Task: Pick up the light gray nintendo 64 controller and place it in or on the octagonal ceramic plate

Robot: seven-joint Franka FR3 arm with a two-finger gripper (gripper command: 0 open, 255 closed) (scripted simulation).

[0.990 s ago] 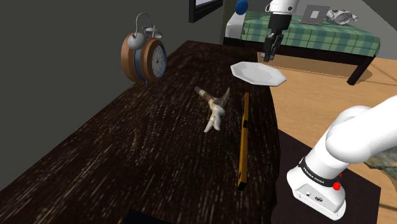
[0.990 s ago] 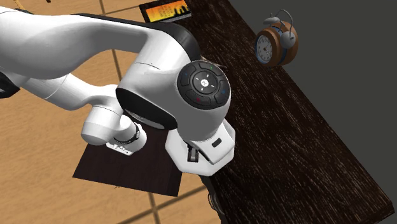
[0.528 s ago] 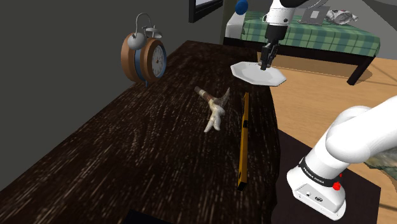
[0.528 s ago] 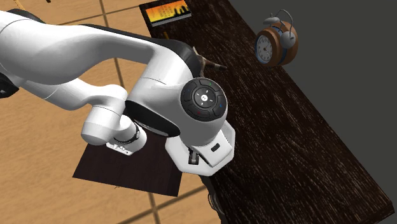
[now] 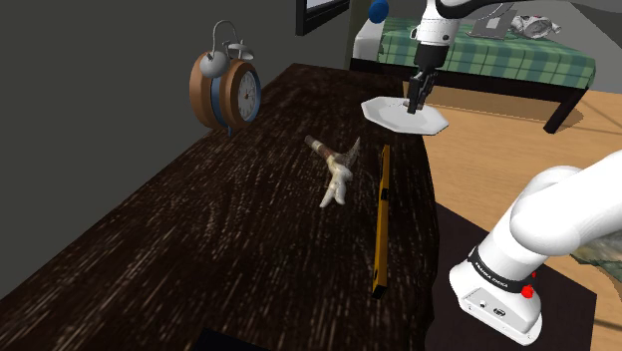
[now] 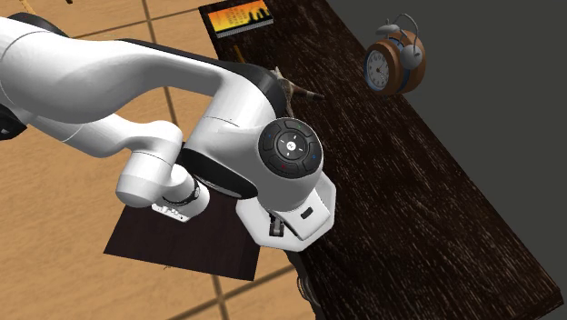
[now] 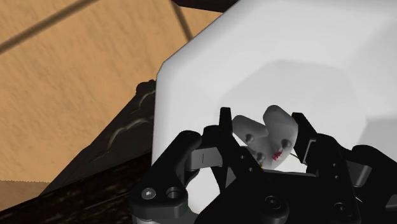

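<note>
End effector: the black two-finger end effector [image 7: 262, 118] is seen in the wrist view clenched on the light grey three-pronged game controller [image 7: 267, 137].
Controller: held between the fingers over the white octagonal plate [image 7: 286, 57]; contact with the plate cannot be told.
Plate: in the shoulder view it is placed upper right of centre, at a corner of the dark wooden counter [image 5: 199, 249].
Second exterior view: a brown round alarm clock [image 6: 394, 62] is seen at the upper right.

Dark wood table [image 5: 199, 249] against a grey wall [image 5: 90, 80], plaid bed [image 5: 518, 62] on tan floor [image 5: 598, 110]
</note>
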